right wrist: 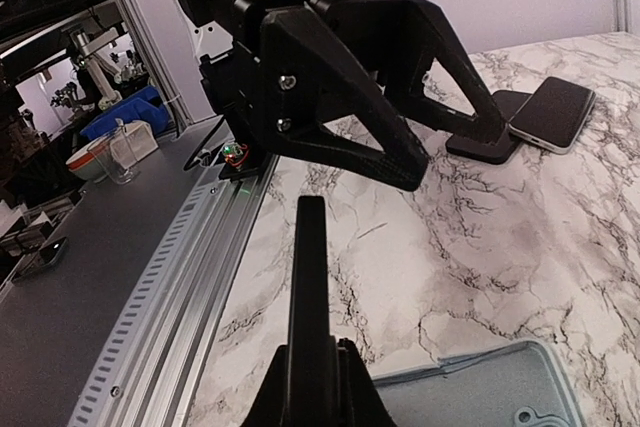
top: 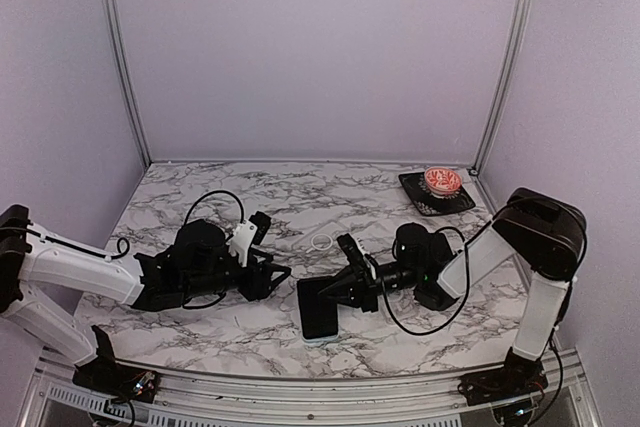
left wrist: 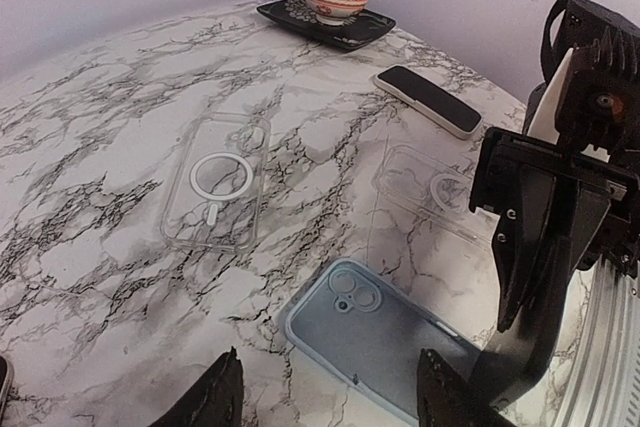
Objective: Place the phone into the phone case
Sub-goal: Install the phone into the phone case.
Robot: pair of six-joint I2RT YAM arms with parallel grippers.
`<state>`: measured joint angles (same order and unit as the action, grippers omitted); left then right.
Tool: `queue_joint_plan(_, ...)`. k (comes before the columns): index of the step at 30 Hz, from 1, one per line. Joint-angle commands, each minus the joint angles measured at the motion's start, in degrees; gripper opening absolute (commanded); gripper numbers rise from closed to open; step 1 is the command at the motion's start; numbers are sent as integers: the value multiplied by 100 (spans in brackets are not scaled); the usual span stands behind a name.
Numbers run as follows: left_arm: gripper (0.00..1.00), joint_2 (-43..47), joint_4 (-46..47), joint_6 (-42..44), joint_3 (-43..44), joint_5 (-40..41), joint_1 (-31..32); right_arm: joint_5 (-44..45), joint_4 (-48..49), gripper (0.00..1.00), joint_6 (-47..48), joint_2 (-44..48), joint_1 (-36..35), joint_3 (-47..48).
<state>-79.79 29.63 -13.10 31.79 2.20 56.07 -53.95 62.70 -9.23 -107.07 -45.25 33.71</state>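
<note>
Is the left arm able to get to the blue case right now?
Probably yes. The blue case is held up above the table just ahead of the left tool, whose fingers are spread. The right tool grips it by one end, so that end looks crowded.
</note>
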Motion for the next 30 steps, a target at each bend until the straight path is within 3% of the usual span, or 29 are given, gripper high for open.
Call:
queue_joint_plan(1, 56, -270, -167, -184, 287, 333, -35, 223, -1068, 5, 320, -319, 102, 230)
queue_joint_plan(5, 48, -311, -550, -239, 344, 700, -37, 323, -1173, 10, 341, -369, 222, 259)
queue_joint_plan(13, 6, -725, -1266, -218, 472, 578, -27, 377, -1917, 11, 831, -693, 246, 792)
queue_joint_plan(19, 4, -1293, -1253, -632, 477, 133, -26, 417, -1987, 16, 758, -762, 263, 864)
queue_joint_plan(30, 1, -2094, -1080, -517, 832, 87, -50, 302, -2375, 22, 909, -1127, 267, 1242)
